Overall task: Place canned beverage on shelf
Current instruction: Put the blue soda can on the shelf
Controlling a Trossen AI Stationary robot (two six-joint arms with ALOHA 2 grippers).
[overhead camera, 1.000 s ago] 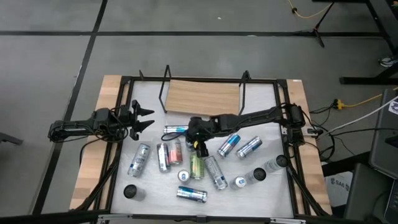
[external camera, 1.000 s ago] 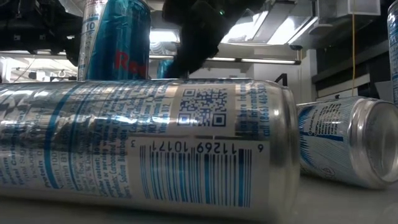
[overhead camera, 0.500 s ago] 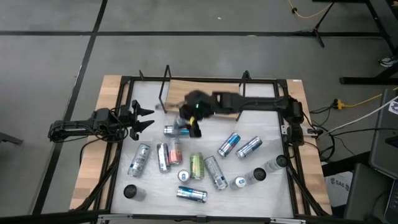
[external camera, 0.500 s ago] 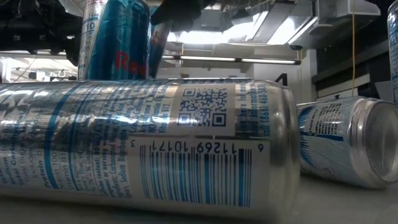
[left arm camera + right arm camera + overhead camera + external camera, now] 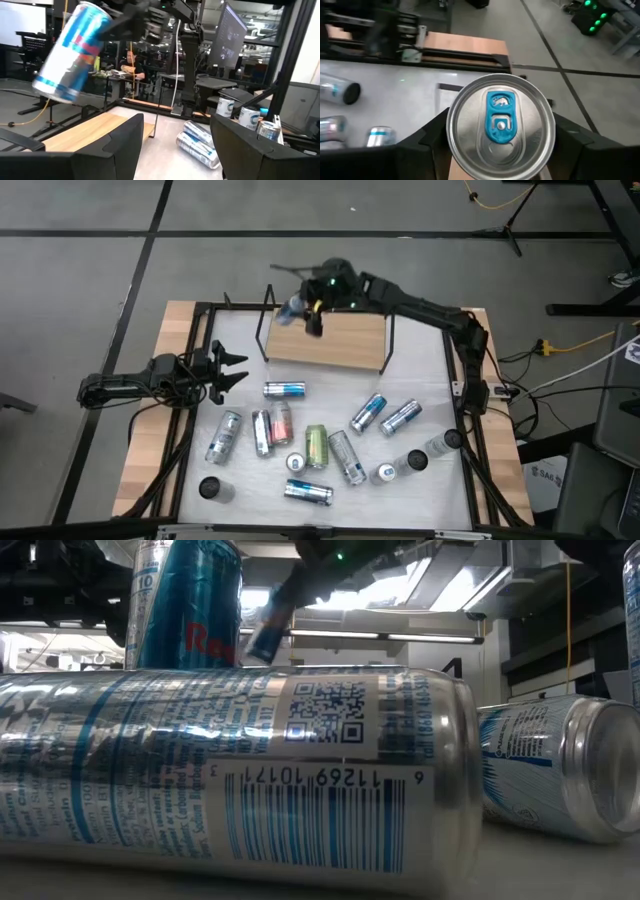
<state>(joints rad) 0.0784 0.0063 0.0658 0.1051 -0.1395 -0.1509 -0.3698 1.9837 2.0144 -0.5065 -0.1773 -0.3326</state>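
Observation:
My right gripper (image 5: 312, 308) is high over the far left end of the shelf (image 5: 325, 338), a light wooden board between black wire end frames. It is shut on a blue and silver beverage can (image 5: 70, 50), which also shows in the high view (image 5: 292, 308) and the low view (image 5: 262, 630). My left gripper (image 5: 235, 370) waits open near the table's left edge, its fingers (image 5: 125, 145) with nothing between them. My right gripper pinches the can's side wall near its top end (image 5: 451, 131) between its two fingers (image 5: 427, 142). The can's lid (image 5: 500, 125) faces back along the fingers, which lie along the can. They slant down from the right. The can hangs tilted, clear of the shelf.
Several cans lie on the white table between the arms, among them a silver and blue one (image 5: 285, 390) and a green one (image 5: 318, 445). Others stand upright near the front (image 5: 208, 488) and right (image 5: 415, 460). A black frame (image 5: 200, 310) rims the table.
My right gripper has risen from among the lying cans and swung toward the table's far edge, carrying the blue can. The can is now lifted clear and tilted above the shelf's left end. The gripper has tipped from pointing steeply down to a shallower slant.

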